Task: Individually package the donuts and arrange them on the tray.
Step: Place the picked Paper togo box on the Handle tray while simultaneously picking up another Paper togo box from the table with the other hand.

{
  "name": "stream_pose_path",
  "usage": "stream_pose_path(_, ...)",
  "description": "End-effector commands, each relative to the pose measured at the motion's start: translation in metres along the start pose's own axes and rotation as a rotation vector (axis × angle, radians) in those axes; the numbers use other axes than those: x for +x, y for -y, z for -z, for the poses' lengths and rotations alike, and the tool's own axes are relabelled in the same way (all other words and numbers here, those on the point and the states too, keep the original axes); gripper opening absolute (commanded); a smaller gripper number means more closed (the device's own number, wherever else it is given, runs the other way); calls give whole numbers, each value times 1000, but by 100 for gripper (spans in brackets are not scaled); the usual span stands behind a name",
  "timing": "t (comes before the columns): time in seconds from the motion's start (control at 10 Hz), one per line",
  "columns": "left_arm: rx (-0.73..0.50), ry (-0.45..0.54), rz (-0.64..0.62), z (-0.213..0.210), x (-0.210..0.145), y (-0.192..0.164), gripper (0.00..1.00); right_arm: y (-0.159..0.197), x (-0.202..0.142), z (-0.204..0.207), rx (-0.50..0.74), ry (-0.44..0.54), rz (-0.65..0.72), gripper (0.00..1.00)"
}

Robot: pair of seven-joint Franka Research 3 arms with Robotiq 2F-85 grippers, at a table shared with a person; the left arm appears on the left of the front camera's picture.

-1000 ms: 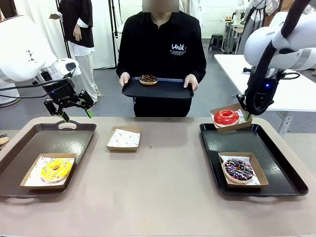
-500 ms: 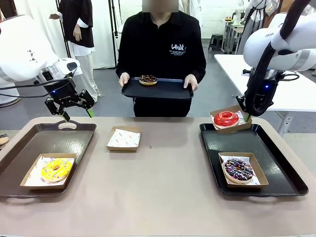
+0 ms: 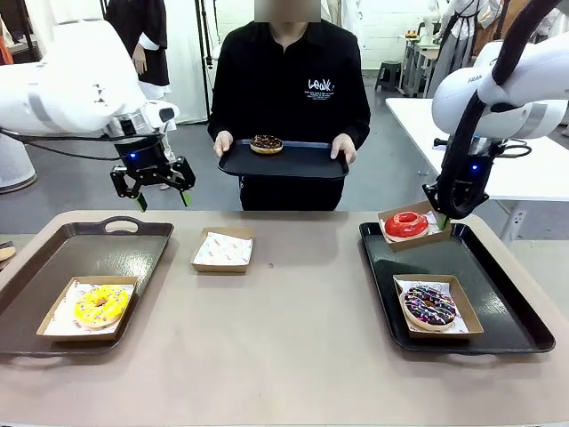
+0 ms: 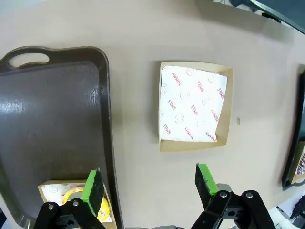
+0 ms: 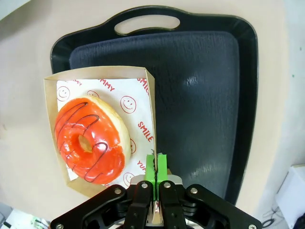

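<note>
There's the right gripper (image 3: 442, 216) pinched tight on the box (image 3: 416, 241) holding the red donut (image 3: 406, 224) over the tray (image 3: 498, 298) corner, left gripper (image 3: 160, 197) hanging wide open.

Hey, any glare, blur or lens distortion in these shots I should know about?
Front view: sharp, evenly lit, soft sheen on the right tray. Left wrist view: wide-angle bowing curves the rim of the left tray, pale reflections on its floor. Right wrist view: bright glare patch on the right tray, glossy highlights on the red donut in its cardboard box, all in focus.
</note>
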State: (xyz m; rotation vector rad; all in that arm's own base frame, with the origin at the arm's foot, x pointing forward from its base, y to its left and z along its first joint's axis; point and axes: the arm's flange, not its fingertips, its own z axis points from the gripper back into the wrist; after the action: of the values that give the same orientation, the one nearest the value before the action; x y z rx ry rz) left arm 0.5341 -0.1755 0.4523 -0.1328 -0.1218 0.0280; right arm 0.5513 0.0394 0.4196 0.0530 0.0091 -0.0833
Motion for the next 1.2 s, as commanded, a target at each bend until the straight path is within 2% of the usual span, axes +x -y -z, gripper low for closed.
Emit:
stream_pose_path(0.0, 54, -40, -29, 13, 23, 17, 100, -5, 13, 5, -34, 4, 9, 1)
stream_pose_path(0.4, 75, -79, -64, 44, 44, 27, 100, -13, 27, 27, -50, 19, -2, 1)
stream_pose_path(1.1, 120, -101, -75, 75, 53, 33, 100, -4, 31, 51, -55, 7, 11, 1)
